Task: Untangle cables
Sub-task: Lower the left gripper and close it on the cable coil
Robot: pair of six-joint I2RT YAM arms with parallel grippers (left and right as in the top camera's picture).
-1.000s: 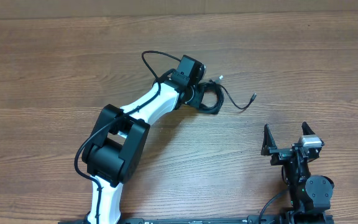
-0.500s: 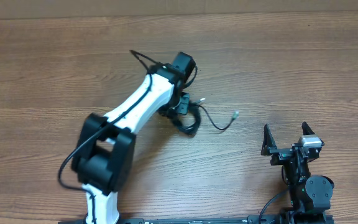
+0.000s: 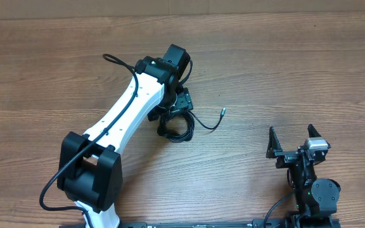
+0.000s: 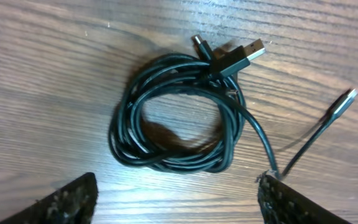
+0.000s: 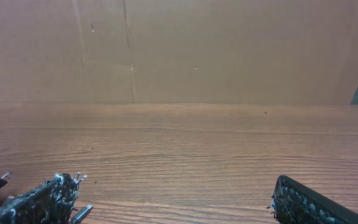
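1 coil of cables point(image 4: 122, 127), 3 plug ends point(image 4: 244, 55), 2 arms point(image 3: 122, 120) point(image 3: 309, 183).

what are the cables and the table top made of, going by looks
Cables: likely rubber or plastic sheath, black, slight sheen, as highlights run along the bent strands.
Plug: black moulded-looking plastic body, bright metallic tip.
Table: wood or wood-look laminate, brown streaked grain, fairly matte; cannot tell which.
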